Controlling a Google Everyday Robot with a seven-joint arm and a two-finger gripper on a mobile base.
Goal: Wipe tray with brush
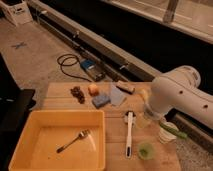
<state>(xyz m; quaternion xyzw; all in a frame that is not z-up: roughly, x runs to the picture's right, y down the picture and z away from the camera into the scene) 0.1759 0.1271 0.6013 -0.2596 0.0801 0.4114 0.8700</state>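
1. The large, shallow, rectangular yellow-orange plastic tray (65, 113) with a raised rim sits level on the left end of the wooden board (57, 100).
2. The long, slender white-handled brush (128, 134) lies flat on the board just right of the tray, not touching it, with its dark head at the far end.
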